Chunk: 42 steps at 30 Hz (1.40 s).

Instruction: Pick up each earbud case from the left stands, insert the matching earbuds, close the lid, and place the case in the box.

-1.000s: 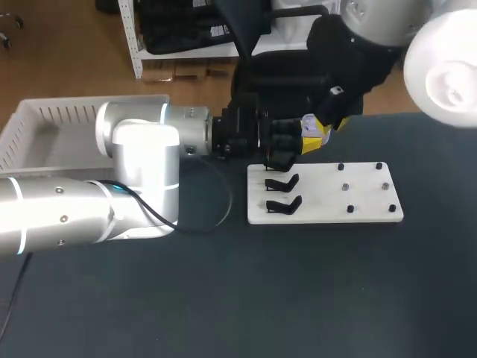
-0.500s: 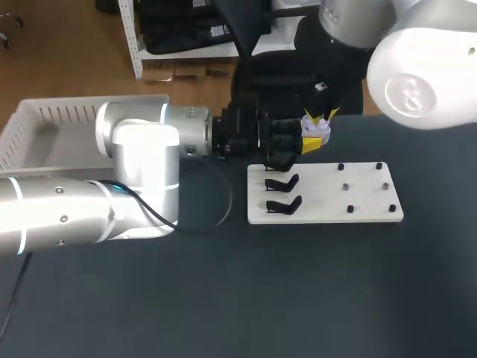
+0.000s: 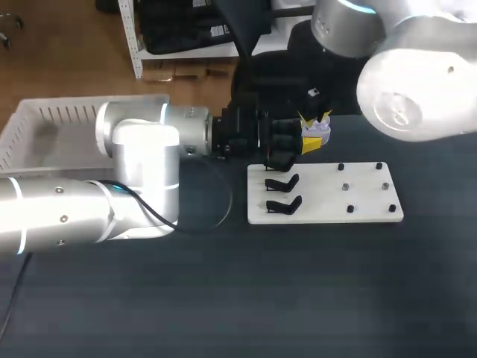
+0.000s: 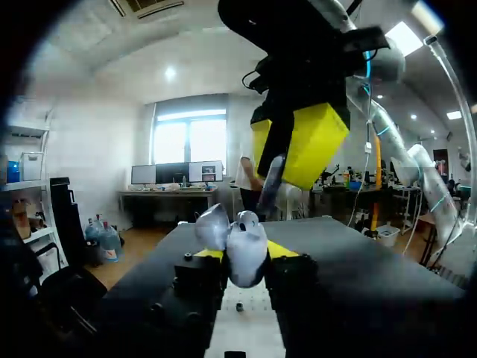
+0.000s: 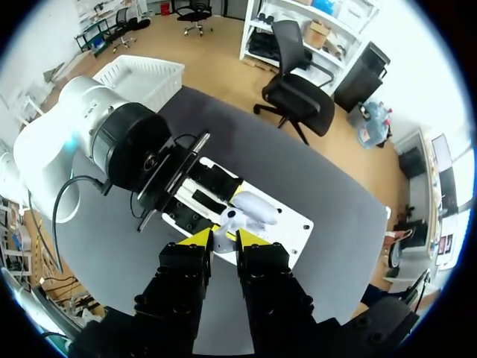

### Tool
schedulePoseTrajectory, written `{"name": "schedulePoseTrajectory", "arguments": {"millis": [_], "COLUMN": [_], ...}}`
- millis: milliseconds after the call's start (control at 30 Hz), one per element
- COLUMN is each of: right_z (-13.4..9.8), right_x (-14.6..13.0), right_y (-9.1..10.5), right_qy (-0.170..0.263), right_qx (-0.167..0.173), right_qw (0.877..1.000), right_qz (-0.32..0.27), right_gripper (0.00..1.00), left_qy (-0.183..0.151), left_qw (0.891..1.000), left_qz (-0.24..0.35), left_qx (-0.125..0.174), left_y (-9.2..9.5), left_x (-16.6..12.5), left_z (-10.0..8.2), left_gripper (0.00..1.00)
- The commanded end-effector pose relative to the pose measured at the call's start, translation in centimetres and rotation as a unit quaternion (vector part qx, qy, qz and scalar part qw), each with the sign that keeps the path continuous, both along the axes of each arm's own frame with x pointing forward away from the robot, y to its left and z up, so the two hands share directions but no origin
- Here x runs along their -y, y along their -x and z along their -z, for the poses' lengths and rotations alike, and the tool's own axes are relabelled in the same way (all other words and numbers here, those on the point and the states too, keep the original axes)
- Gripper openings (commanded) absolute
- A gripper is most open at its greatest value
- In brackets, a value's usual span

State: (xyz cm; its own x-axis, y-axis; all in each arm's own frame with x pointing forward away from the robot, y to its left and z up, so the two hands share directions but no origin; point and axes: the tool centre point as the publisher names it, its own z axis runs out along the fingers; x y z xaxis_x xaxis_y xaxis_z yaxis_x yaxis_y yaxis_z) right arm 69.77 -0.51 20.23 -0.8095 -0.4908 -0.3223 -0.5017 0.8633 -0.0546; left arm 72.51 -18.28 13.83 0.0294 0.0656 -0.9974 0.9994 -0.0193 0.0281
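The left arm lies across the dark worktop (image 3: 298,291) from 9 o'clock, and its tool (image 3: 299,145) pinches the open earbud case (image 3: 319,136) from two sides. It holds the case in the air just past the far edge of the white board (image 3: 365,198), at about 2 o'clock from the middle of the head view. In the left wrist view the pale case sits upright between the yellow tips with its lid swung open. The right arm comes in from the 2 o'clock corner, and its tool (image 5: 222,237) hangs directly above the case, close to it but apart. Its fingers are drawn near each other, with a small pale earbud (image 4: 271,177) nipped between the tips and pointing down toward the open case. On the board, two black stands (image 3: 282,183) stand bare along the 9 o'clock edge, one nearer than the other. Several small dark pegs (image 3: 345,187) dot the 3 o'clock half; what they carry is too small to tell. The white slatted box (image 3: 30,123) rests on the worktop at 9 o'clock of the board, well apart from it and partly behind the left arm.
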Motion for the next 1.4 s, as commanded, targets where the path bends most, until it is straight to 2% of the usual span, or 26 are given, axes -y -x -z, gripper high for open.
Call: {"name": "schedulePoseTrajectory", "arguments": {"millis": [33, 1400], "right_z": [0.40, 1.34], "right_x": [-0.08, 0.11], "right_y": [-0.06, -0.73], "right_qy": [-0.001, -0.024], "right_qx": [0.003, -0.002], "right_qw": [1.000, 1.000], "right_qz": [0.002, 0.012], "right_gripper": [0.00, 0.00], "left_qy": [0.003, 0.003], "left_qw": [1.000, 1.000], "left_qz": [-0.004, -0.004], "left_qx": [0.002, 0.002], "left_y": [0.22, 0.22], "left_x": [0.00, 0.00], "left_z": [0.10, 0.10], "left_gripper": [0.00, 0.00]}}
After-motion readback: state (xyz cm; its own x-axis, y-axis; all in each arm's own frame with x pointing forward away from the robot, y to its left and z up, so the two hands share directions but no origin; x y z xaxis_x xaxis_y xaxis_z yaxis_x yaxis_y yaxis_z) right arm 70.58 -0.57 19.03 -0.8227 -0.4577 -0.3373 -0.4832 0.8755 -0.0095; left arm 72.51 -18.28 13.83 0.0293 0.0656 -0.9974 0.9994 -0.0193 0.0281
